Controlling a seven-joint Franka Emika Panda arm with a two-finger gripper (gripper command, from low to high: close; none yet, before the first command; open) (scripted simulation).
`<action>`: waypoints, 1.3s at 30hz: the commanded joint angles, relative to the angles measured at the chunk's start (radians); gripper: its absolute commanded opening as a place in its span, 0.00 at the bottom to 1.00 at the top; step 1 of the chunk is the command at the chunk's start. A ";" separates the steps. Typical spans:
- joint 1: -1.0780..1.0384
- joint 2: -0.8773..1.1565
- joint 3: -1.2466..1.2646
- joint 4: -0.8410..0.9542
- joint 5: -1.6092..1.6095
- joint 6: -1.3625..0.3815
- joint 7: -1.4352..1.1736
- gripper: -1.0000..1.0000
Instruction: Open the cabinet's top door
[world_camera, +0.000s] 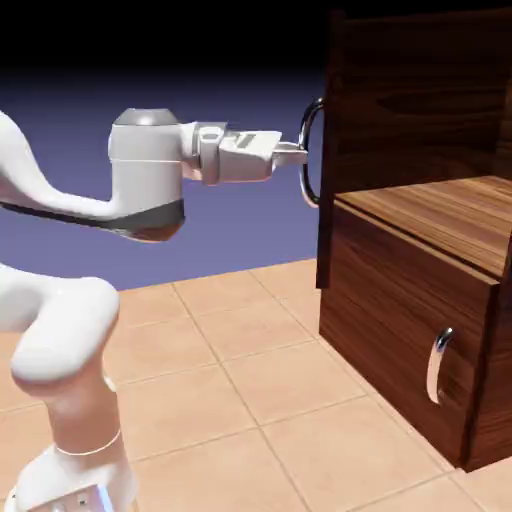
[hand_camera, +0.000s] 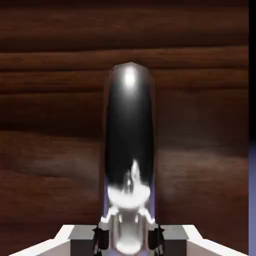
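- the cabinet (world_camera: 420, 330), a large dark wood-grain box, fills the exterior view's right side and stands on a tiled floor (world_camera: 240, 370).
- the top door (world_camera: 332, 150) appears edge-on as a dark vertical slab at the cabinet's far left corner; it seems swung out, since the upper compartment and its wooden shelf (world_camera: 450, 215) lie exposed behind it, though the angle leaves the amount of swing hard to judge.
- the top handle (world_camera: 309, 155), a curved silver bar, projects from the door toward the arm; in the hand view it shows as a glossy dark bar (hand_camera: 130, 135) rising between the finger tips against wood grain.
- the gripper (world_camera: 296, 153) reaches level from the picture's left, its jaws pinched onto the top handle; the finger tips (hand_camera: 100, 237) flank the bar's foot.
- handling, as a judgement: the door is rigid and probably heavy, turning only about its hinge; the polished bar is hard and likely slippery, so the hold belongs at its middle, pulled along an arc.
- the lower panel (world_camera: 400, 340) with its smaller silver handle (world_camera: 437, 362) sits below, apart from the gripper and untouched.
- nothing stands between arm and door; the white arm (world_camera: 70, 330) itself, folded at lower left, is the nearest obstacle to further swing.
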 joint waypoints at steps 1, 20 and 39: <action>0.013 -0.020 0.006 -0.015 0.044 -0.024 -0.038 0.00; 0.328 -0.328 0.476 -0.040 0.739 -0.809 -0.359 0.00; 0.010 -0.251 0.973 0.570 1.103 -1.547 -0.414 0.00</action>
